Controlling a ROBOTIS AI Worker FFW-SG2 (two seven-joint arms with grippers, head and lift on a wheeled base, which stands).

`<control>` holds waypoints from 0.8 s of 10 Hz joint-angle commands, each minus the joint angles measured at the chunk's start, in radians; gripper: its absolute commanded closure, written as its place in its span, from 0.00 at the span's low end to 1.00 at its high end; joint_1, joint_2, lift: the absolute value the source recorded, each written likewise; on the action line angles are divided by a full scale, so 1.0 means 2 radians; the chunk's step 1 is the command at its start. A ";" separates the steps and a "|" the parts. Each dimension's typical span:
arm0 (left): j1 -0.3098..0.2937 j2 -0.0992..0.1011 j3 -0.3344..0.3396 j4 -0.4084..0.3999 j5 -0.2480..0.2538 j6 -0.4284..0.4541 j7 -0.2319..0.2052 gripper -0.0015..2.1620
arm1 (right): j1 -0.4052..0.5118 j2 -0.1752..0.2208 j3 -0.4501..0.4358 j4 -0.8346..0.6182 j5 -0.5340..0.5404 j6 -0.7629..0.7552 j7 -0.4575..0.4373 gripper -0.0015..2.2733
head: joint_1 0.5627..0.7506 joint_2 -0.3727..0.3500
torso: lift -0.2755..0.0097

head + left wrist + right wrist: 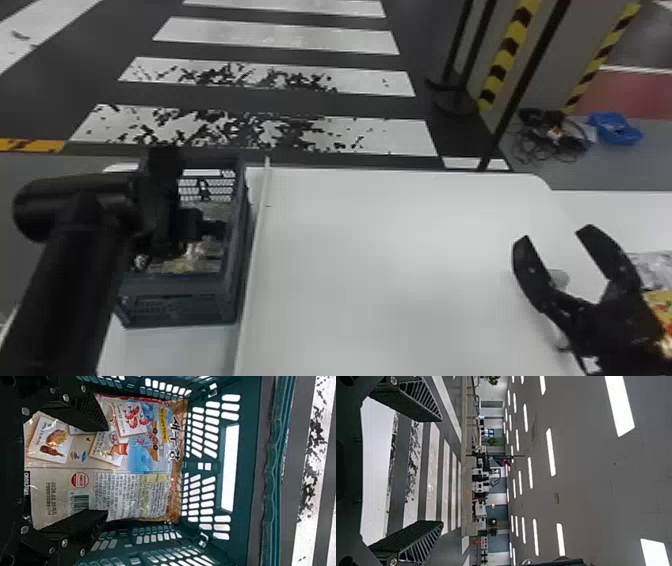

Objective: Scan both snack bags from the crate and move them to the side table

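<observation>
While apart, left fingers (89, 411) over bag (136, 461).

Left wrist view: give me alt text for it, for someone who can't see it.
The left gripper, its black fingers spread apart, is over a snack bag inside a slotted plastic crate. Drawings and small text cover the bag's visible side. Beyond the crate's wall is a worn white floor stripe.

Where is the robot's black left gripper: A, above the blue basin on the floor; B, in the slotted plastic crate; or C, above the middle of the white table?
B: the left gripper is open over the printed snack bag, between the slotted walls of the crate.
</observation>
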 commanded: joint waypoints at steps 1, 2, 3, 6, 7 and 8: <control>0.004 0.000 0.000 0.015 -0.004 -0.022 -0.007 0.16 | 0.006 0.000 -0.002 -0.001 0.000 -0.011 0.000 0.03 | 0.70 0.39 | 0.63; 0.006 -0.001 0.000 0.026 -0.011 -0.030 -0.008 0.36 | 0.007 0.000 -0.003 0.000 -0.001 -0.013 0.000 0.03 | 0.70 0.39 | 0.63; 0.012 -0.004 -0.001 0.026 -0.015 -0.042 -0.005 0.75 | 0.006 0.000 -0.003 0.000 -0.001 -0.014 0.000 0.03 | 0.70 0.39 | 0.63; 0.028 -0.003 0.004 -0.010 -0.018 -0.036 -0.004 0.83 | 0.002 0.000 -0.001 0.003 -0.002 -0.014 0.000 0.03 | 0.70 0.39 | 0.63; 0.035 -0.003 0.003 -0.033 -0.018 -0.024 0.003 0.83 | 0.001 0.001 -0.001 0.003 -0.002 -0.014 0.000 0.03 | 0.70 0.40 | 0.63; 0.046 -0.004 0.001 -0.060 -0.019 -0.011 0.010 0.83 | 0.000 0.001 -0.001 0.003 -0.002 -0.014 0.000 0.03 | 0.70 0.40 | 0.63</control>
